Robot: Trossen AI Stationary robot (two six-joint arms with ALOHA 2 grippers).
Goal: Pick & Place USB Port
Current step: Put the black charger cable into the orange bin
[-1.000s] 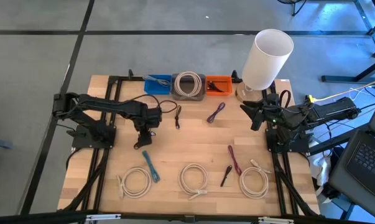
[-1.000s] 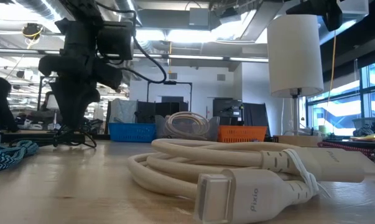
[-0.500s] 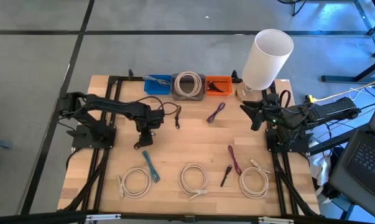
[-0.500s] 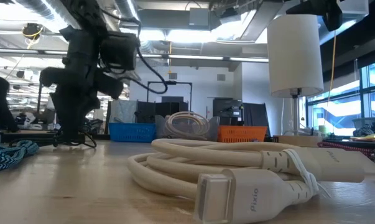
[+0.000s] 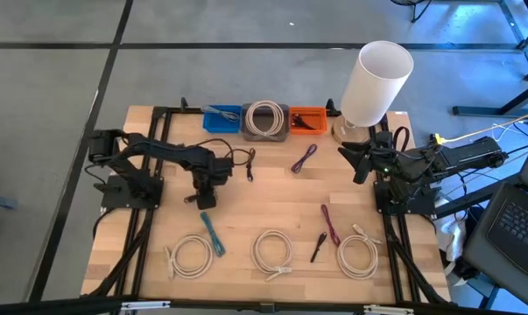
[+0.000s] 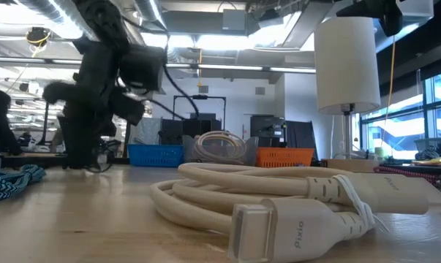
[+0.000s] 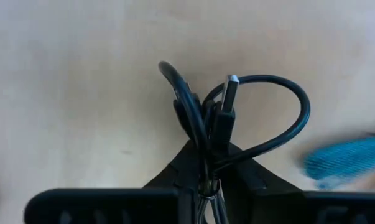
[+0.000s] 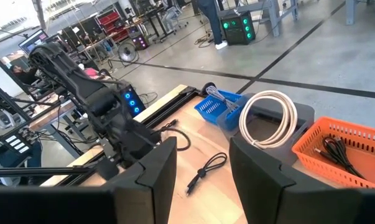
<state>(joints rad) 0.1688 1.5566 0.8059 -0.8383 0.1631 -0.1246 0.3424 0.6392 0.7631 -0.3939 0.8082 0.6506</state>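
My left gripper (image 5: 202, 191) is over the table's left middle, pointing down and shut on a bundled black USB cable (image 7: 219, 118). The cable's silver-tipped plug (image 7: 229, 81) and its loops stick out past the fingers. In the low view the bundle (image 6: 81, 155) hangs low by the table top; I cannot tell whether it touches. My right gripper (image 5: 349, 162) waits at the table's right side, open and empty; its wrist view (image 8: 203, 158) shows the fingers apart. My left gripper pinches the folded black cable bundle (image 7: 206, 177) between its two fingers, several strands together. The fingers come from above, pointing down. The plug and loops (image 7: 293, 124) hang below the fingertips.
At the far edge stand a blue bin (image 5: 221, 118), a grey bin with a white coil (image 5: 265, 120), an orange bin (image 5: 307, 118) and a white lamp (image 5: 377, 83). Another black cable (image 5: 249, 163), a purple one (image 5: 304, 157), a teal one (image 5: 213, 234) and white coils (image 5: 272, 252) lie around.
My left arm has come down a little, and its gripper has closed on the black cable.
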